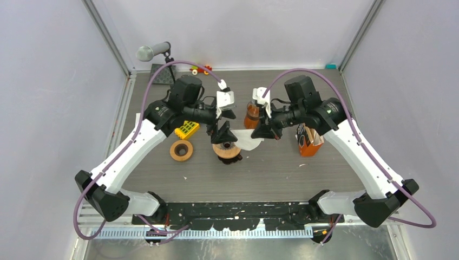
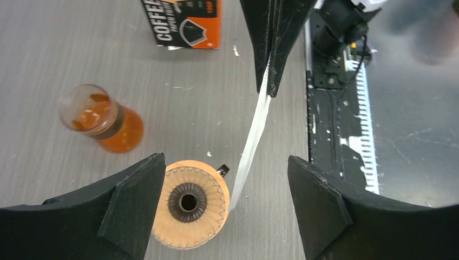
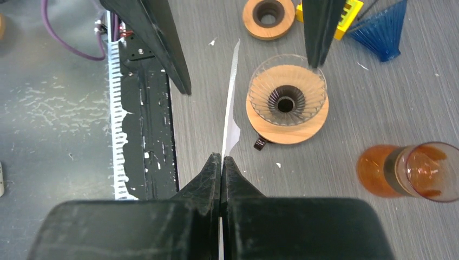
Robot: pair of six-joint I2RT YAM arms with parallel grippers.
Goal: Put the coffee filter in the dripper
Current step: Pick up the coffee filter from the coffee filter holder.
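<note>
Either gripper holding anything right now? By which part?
Right gripper pinches the white coffee filter by one edge, jaws shut on it. Left gripper is open, holding nothing.

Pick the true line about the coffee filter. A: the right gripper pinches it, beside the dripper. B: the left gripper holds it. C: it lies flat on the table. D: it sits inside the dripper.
A: the right gripper is shut on the white coffee filter, held edge-on beside the dripper, whose cone is empty.
</note>
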